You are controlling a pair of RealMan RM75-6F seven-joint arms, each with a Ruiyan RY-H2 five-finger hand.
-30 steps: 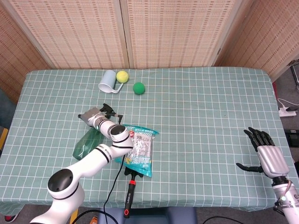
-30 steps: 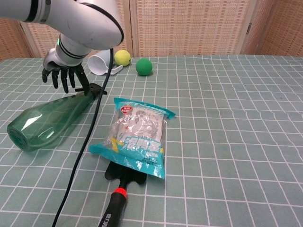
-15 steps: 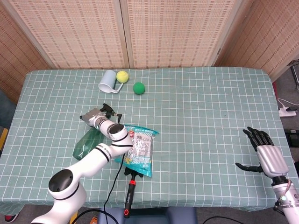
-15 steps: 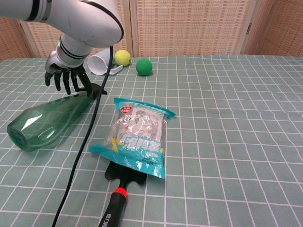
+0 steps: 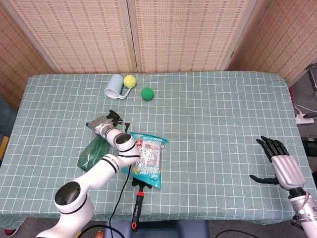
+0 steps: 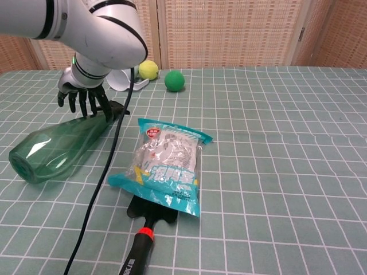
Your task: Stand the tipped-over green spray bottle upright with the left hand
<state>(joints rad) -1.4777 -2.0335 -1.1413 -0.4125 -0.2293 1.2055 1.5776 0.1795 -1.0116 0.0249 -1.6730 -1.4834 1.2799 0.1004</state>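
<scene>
1. The worktop (image 5: 208, 148), under a green checked cloth, carried everything, and I place the rest against the snack bag at its front left.
2. The green spray bottle (image 6: 54, 148) lay on its side just left of the snack bag (image 6: 167, 164), its base towards the front left and its black nozzle pointing back towards the far edge.
3. The left hand (image 6: 83, 97) hung over the bottle's neck, behind and left of the bag, its dark fingers (image 6: 92, 103) spread and pointing down. The tips looked to be at the neck; I could not tell whether they pressed on it, and nothing was gripped.
4. The right hand (image 5: 280, 166) sat well to the right of the bag near the front edge, fingers apart and holding nothing.
5. A tool with a black and red handle (image 6: 137, 252) poked out from under the bag's near end.
6. A pale mug (image 5: 115, 87) lay tipped well behind the bag.
7. A yellow ball (image 5: 130, 81) sat touching the mug's right side, with a green ball (image 5: 147, 93) just beyond it.
</scene>
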